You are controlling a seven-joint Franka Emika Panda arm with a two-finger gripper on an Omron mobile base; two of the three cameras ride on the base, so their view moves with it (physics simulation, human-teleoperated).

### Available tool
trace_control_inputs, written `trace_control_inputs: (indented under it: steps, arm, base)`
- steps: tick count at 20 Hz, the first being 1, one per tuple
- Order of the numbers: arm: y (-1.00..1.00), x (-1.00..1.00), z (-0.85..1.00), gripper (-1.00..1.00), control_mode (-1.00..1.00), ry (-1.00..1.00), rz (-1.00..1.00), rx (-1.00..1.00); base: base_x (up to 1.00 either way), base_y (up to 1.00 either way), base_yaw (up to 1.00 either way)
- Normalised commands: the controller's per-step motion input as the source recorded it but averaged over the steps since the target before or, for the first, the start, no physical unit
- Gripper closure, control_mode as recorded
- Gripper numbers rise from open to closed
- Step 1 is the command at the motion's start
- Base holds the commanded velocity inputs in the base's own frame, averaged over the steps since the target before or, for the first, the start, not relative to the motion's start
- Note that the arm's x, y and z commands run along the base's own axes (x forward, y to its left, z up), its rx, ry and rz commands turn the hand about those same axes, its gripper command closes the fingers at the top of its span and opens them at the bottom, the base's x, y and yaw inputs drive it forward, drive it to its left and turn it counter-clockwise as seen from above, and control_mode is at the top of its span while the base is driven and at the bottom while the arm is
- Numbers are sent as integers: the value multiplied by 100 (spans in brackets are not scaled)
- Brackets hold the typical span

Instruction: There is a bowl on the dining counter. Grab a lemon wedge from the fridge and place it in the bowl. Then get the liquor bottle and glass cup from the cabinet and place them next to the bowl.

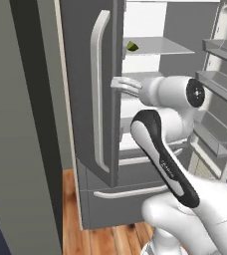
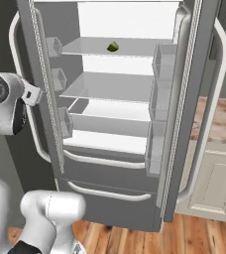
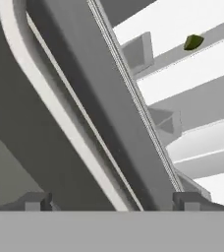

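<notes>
The fridge (image 1: 80, 99) (image 2: 110, 171) stands with both upper doors swung open, showing pale shelves. On its top shelf lies the lemon wedge (image 1: 132, 46) (image 2: 113, 47) (image 3: 193, 42), small and olive-yellow, alone. My gripper (image 1: 124, 85) (image 2: 33, 94) (image 3: 114, 202) is open at the left door's free edge, well below and left of the wedge. Its fingertips (image 3: 35, 201) stand wide on either side of the door's edge and its long pale handle (image 1: 98, 89) (image 3: 40, 98), gripping nothing. The bowl, the dining counter, the liquor bottle, the glass cup and the cabinet are out of view.
The open right door (image 1: 220, 79) (image 2: 184, 99) carries several bins and juts toward me. Two drawers with curved handles (image 2: 107, 191) sit below the shelves. Cream base units (image 2: 214, 183) under a marbled worktop (image 2: 219, 119) stand to the right. A dark panel (image 1: 21, 124) rises at left.
</notes>
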Motion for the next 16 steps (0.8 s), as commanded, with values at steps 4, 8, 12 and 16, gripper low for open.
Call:
trace_control_inputs:
  steps: [4,8,12,16]
  arm:
    - [-97,-26,26,-100,-100,1,0,42]
    - [-79,20,3,-100,-100,12,1,36]
    - [-58,68,0,-100,-100,26,6,32]
    - [-27,95,0,-100,-100,34,10,26]
  base:
    - [0,0,0]
    - [0,0,0]
    - [0,0,0]
    - [0,0,0]
